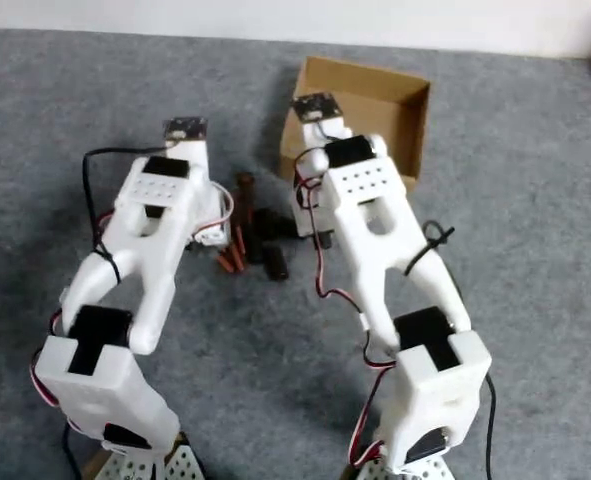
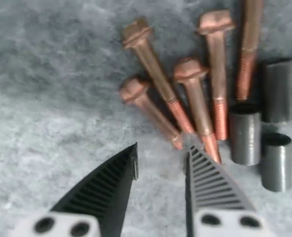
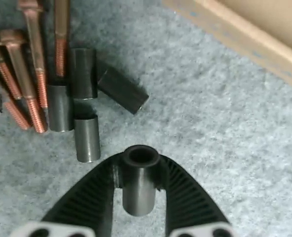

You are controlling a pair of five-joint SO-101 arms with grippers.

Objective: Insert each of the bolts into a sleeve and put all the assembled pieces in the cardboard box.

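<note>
Several copper bolts point(image 2: 185, 94) lie fanned on the grey carpet, with dark sleeves point(image 2: 244, 138) beside their threaded ends. My left gripper point(image 2: 160, 158) is open just short of the bolt tips, one fingertip point(image 2: 191, 154) over the threaded ends, and holds nothing. My right gripper point(image 3: 138, 165) is shut on a dark sleeve point(image 3: 138, 182), whose open bore faces outward. It sits a short way from the loose sleeves point(image 3: 86, 138) and bolts point(image 3: 24, 74). In the high view the bolts point(image 1: 233, 252) and sleeves point(image 1: 272, 250) lie between the two arms, near the cardboard box point(image 1: 407, 120).
The box's cardboard wall point(image 3: 244, 37) runs past the right gripper with bare carpet between them. One sleeve point(image 3: 123, 91) lies askew from the others. The white left arm point(image 1: 160, 200) and right arm point(image 1: 360, 185) flank the pile, and open carpet lies on both outer sides.
</note>
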